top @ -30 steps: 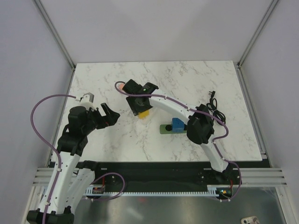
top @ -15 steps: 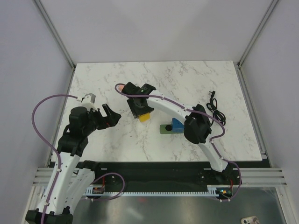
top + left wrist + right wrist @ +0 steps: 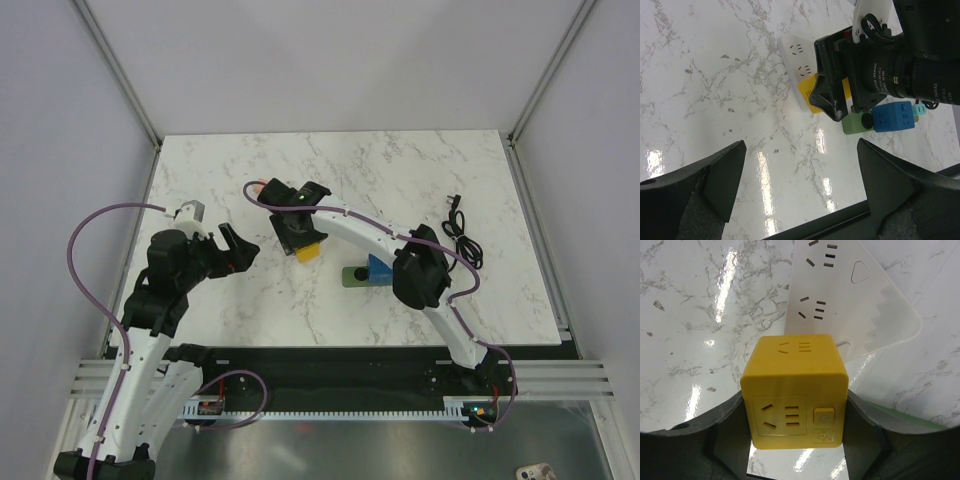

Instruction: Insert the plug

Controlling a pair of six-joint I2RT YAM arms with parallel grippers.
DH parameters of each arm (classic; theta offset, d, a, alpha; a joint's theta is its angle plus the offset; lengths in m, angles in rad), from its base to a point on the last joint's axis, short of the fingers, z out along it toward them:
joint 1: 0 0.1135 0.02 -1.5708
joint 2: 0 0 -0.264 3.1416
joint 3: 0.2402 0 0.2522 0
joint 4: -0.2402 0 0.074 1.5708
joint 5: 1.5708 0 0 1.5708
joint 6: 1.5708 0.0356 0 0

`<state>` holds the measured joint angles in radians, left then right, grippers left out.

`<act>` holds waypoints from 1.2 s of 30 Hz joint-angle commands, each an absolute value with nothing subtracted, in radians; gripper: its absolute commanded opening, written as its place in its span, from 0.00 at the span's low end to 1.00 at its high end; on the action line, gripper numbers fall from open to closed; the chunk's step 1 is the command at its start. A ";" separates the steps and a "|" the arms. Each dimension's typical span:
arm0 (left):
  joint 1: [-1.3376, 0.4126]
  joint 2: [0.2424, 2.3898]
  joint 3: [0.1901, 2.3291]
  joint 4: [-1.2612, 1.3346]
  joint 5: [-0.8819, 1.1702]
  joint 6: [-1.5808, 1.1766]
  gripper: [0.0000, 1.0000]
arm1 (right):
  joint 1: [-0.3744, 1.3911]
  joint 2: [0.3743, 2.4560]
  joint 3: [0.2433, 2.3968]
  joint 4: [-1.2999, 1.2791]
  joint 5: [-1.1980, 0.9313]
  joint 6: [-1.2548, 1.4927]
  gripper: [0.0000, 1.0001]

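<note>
The blue plug (image 3: pixel 380 267) sits against the right end of the green power strip (image 3: pixel 352 276) on the marble table; it also shows in the left wrist view (image 3: pixel 895 117) next to the strip (image 3: pixel 856 122). My right gripper (image 3: pixel 300 232) is left of it, shut on a yellow cube block (image 3: pixel 795 390), held at the end of a white power strip (image 3: pixel 850 295). The yellow block (image 3: pixel 308 251) peeks out below the gripper. My left gripper (image 3: pixel 235 250) is open and empty, high over bare table (image 3: pixel 800 185), well left of the plug.
A small pink block (image 3: pixel 258 185) lies behind the right gripper. A coiled black cable (image 3: pixel 462 235) lies at the right. The right arm's elbow (image 3: pixel 418 275) hangs just right of the plug. The table's near edge (image 3: pixel 350 346) runs below the strip.
My right wrist has sunk slightly with the yellow block still in its jaws. The left arm and the blue plug have not moved.
</note>
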<state>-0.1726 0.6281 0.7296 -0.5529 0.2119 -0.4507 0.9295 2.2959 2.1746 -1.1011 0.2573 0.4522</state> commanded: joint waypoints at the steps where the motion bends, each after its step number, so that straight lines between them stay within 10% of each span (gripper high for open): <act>1: -0.178 0.620 0.726 -0.545 0.201 -0.411 0.99 | 0.930 2.318 2.230 -1.121 0.295 0.460 0.00; 36: -0.183 0.615 0.724 -0.543 0.198 -0.410 0.99 | 0.925 2.241 2.115 -1.120 0.316 0.457 0.00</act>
